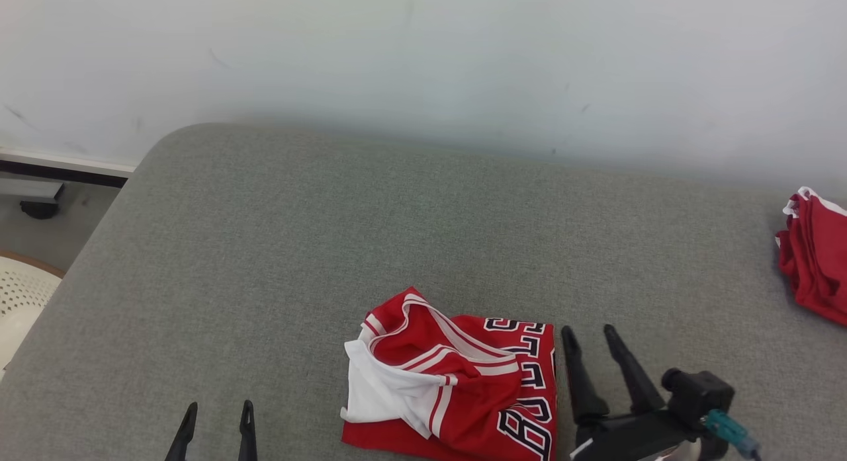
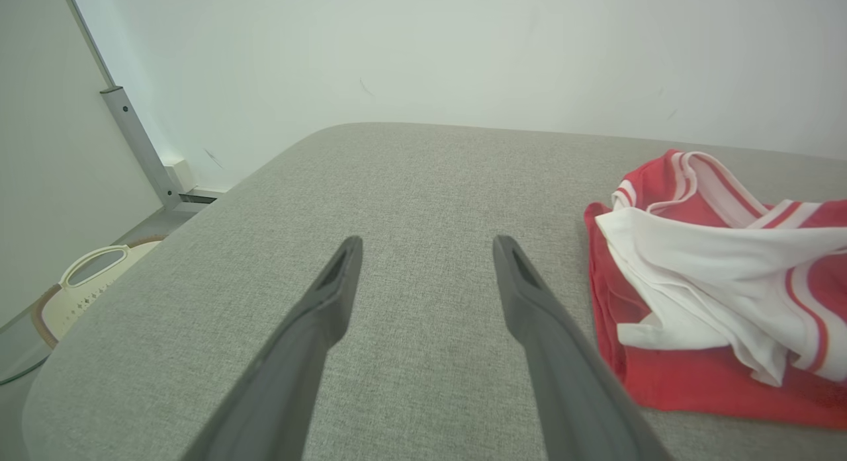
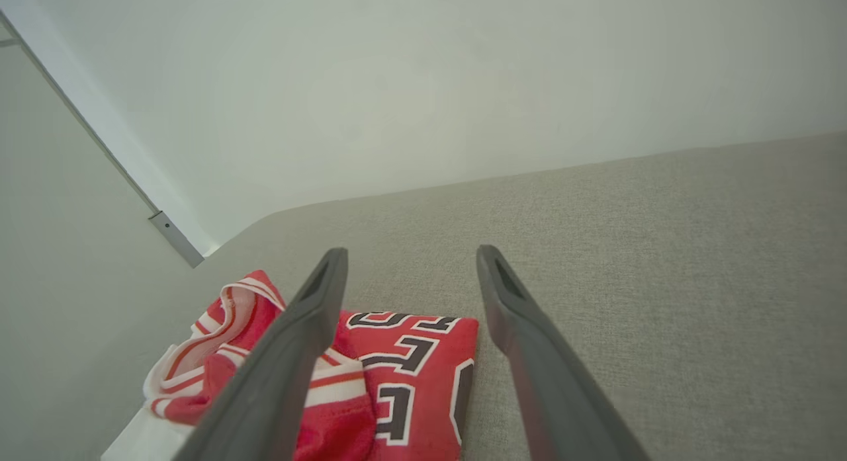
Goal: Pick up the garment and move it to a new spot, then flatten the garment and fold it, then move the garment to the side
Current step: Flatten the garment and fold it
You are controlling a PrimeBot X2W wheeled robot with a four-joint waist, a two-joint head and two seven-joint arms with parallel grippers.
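Garment (image 1: 456, 381): red jersey with white trim and dark block lettering, crumpled and half-folded on the grey padded surface (image 1: 317, 223). White inner side shows on its left part.

Right gripper (image 1: 587, 329) is just right of the jersey. Its 2 fingers are spread wide with nothing between them. Its left finger runs close along the lettered edge; cannot tell if it touches. In the right wrist view the jersey lies below and left of the fingers, and the left finger crosses in front of it.

Left gripper (image 1: 220, 404) is left of the jersey, near but apart. Its 2 fingers are also spread and empty, over bare grey fabric. In the left wrist view the jersey sits off to the right of the right finger.

A 2nd red cloth pile (image 1: 817, 262) lies well to the right of the right gripper, at the picture's edge. A cream perforated basket (image 1: 20, 295) sits far left of the left gripper, down off the surface. A pale wall (image 1: 463, 64) stands beyond both sets of fingertips.
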